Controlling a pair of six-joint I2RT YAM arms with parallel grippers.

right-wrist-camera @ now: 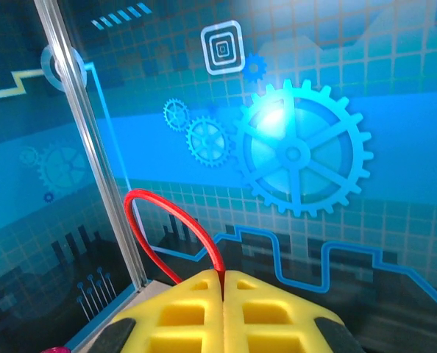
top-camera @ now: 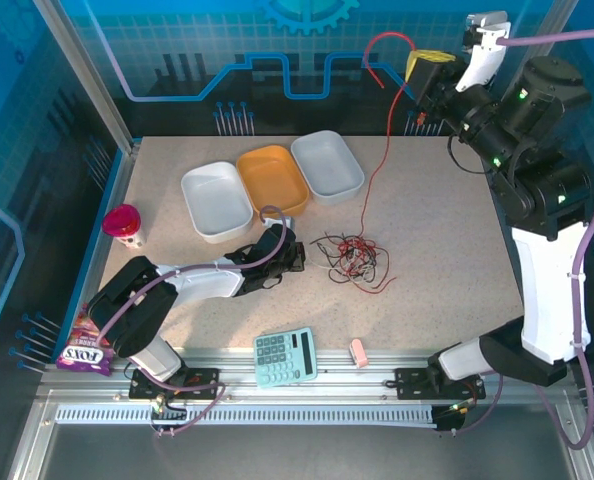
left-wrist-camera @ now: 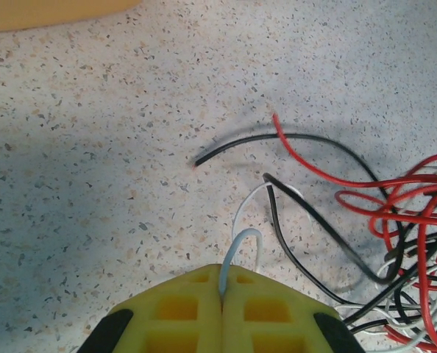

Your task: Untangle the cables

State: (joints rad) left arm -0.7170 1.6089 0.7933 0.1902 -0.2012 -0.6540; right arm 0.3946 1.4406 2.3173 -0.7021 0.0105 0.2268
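Right up close, the left gripper (left-wrist-camera: 223, 275) is clamped tight on a whitish cable (left-wrist-camera: 238, 237), low on the table (top-camera: 447, 250) at the left edge of the tangle of cables (top-camera: 355, 258), a mid-table knot of red, black and whitish strands. The right gripper (right-wrist-camera: 222, 278) sits high at the back, pinching a red cable (right-wrist-camera: 158, 200) that hangs down into the pile. An orange tray (top-camera: 272, 178) lies behind the tangle, a calculator (top-camera: 284, 357) in front.
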